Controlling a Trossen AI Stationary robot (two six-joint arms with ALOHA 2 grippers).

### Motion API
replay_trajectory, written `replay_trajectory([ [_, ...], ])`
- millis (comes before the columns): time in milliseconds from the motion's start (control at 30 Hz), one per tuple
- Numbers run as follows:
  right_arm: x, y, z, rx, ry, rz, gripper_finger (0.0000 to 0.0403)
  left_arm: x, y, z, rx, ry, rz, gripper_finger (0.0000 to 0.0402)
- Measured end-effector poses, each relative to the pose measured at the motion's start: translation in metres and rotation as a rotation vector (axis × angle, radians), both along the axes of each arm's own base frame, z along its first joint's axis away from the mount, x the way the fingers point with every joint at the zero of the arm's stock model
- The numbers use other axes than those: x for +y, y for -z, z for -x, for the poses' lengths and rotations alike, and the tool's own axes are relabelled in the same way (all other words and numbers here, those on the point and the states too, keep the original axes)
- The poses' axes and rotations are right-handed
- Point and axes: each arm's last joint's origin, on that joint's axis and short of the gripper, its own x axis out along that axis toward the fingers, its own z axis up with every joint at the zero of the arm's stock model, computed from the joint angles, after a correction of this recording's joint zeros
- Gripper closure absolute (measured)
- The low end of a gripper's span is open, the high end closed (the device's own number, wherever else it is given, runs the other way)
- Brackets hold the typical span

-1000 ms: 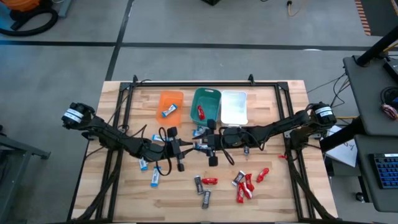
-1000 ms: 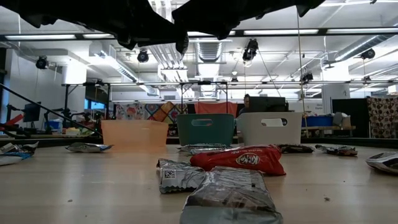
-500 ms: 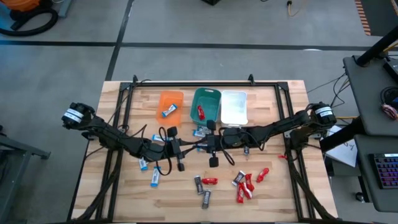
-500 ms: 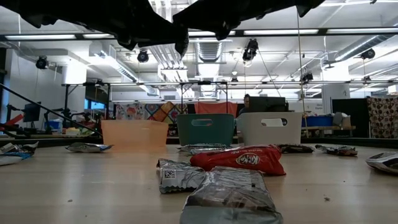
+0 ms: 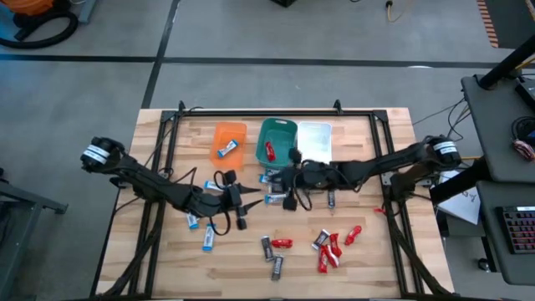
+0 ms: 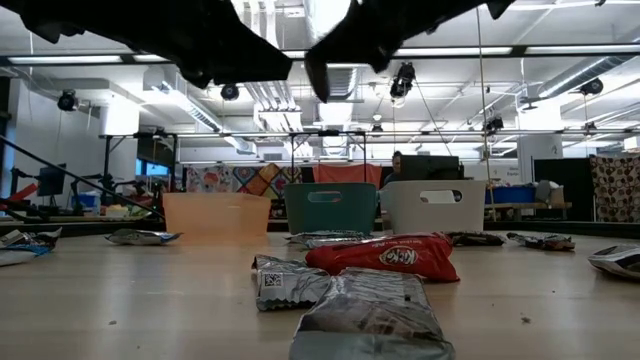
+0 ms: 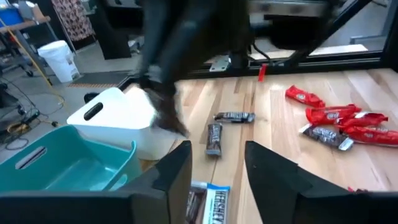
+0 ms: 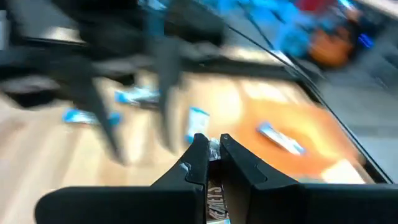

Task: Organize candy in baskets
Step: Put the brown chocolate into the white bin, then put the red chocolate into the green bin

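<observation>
We found the right gripper (image 8: 211, 163) closed on a dark grey bar (image 8: 214, 198), the wrapper pinched between its two fingers with only a thin gap showing. From above, this gripper (image 5: 292, 160) sat just in front of the teal basket (image 5: 277, 141), with the white basket (image 5: 314, 144) just beside it toward the right arm's own base and the orange basket (image 5: 228, 142) farther off past the teal one. One red bar (image 5: 269, 150) lay inside the teal basket and one blue-and-white bar (image 5: 226, 150) inside the orange basket.

The left gripper (image 5: 240, 205) hung near the table's middle, close to the right gripper, and we saw its fingers (image 7: 173, 177) spread apart with nothing between them. Directly ahead of those fingers lay a blue-and-white bar (image 7: 209, 200) on the wood, and beyond it two dark bars (image 7: 214, 138). Well off to that gripper's side a heap of red bars (image 7: 339, 119) rested with a dark one among them.

On the table (image 5: 368, 255), between both grippers and the near edge, we counted loose dark bars (image 5: 272, 256) and a red bar (image 5: 282, 243) together. More blue-and-white bars (image 5: 208, 238) lay under and beside the left arm.
</observation>
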Motion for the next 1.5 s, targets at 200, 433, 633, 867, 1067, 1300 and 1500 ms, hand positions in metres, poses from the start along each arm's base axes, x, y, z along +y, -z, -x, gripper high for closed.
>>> replay_trajectory([
  [200,-0.053,0.001,0.025,0.161,0.409,-0.013,0.0383,0.005,-0.007,0.013,0.047,-0.024,0.059,0.0246],
  [433,-0.119,0.019,0.052,0.322,0.723,-0.135,0.0383,0.015,-0.023,0.036,0.103,-0.053,0.107,0.0253],
  [633,-0.140,0.032,0.062,0.399,0.830,-0.183,0.0383,0.022,-0.034,0.052,0.119,-0.069,0.134,0.0256],
  [867,-0.140,0.035,0.062,0.406,0.837,-0.189,0.0354,0.025,-0.037,0.060,0.133,-0.072,0.133,0.0256],
  [1067,-0.140,0.035,0.062,0.406,0.839,-0.190,0.0326,0.025,-0.036,0.060,0.143,-0.073,0.128,0.0256],
  [1300,-0.140,0.035,0.062,0.403,0.842,-0.193,0.0310,0.025,-0.035,0.060,0.149,-0.072,0.125,0.0256],
  [1500,-0.137,0.030,0.062,0.387,0.785,-0.250,0.0303,0.024,-0.029,0.057,0.175,-0.073,0.126,0.0256],
])
